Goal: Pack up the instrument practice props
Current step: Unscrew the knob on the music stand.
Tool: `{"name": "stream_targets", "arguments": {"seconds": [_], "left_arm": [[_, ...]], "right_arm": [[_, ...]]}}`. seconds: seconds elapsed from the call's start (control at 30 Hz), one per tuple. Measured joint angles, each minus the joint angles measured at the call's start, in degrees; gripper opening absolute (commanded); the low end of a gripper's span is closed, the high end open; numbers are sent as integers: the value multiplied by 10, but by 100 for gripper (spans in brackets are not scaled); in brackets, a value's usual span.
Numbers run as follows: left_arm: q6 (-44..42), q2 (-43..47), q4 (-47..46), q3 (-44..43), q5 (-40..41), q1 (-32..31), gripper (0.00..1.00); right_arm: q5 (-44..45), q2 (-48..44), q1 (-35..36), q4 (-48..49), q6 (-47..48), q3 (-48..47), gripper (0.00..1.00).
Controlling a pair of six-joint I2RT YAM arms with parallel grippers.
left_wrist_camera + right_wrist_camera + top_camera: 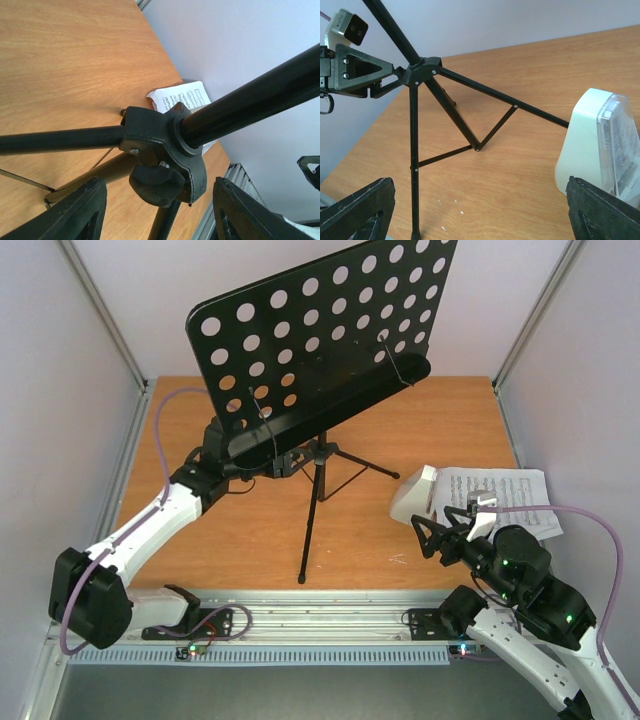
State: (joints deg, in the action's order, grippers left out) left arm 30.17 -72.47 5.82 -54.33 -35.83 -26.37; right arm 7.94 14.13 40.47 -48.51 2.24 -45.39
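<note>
While my left pincer [158, 187] sits released around the music stand collar [160, 142], my right pincer [479, 182] gapes beside the metronome [592, 145].

**Robot test cell, apparently within a laboratory.** A wooden counter [430, 420] is enclosed on three sides by plain pale panels [60, 390] held in aluminium posts [100, 305]. A white left arm [145, 525] and right arm [520, 650] are bolted to a metal rail [330, 618] at the near edge, with exposed purple cables [158, 440].
</note>
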Motion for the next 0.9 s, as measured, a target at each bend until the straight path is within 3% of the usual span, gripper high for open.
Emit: {"name": "stream_targets", "arguments": {"seconds": [0.4, 0.9], "left_arm": [[-40, -27, 5, -22, -12, -1, 59], [-83, -37, 8, -31, -9, -1, 27]], "right_arm": [[0, 0, 0, 0, -3, 0, 94], [-3, 0, 0, 0, -7, 0, 95]]}}
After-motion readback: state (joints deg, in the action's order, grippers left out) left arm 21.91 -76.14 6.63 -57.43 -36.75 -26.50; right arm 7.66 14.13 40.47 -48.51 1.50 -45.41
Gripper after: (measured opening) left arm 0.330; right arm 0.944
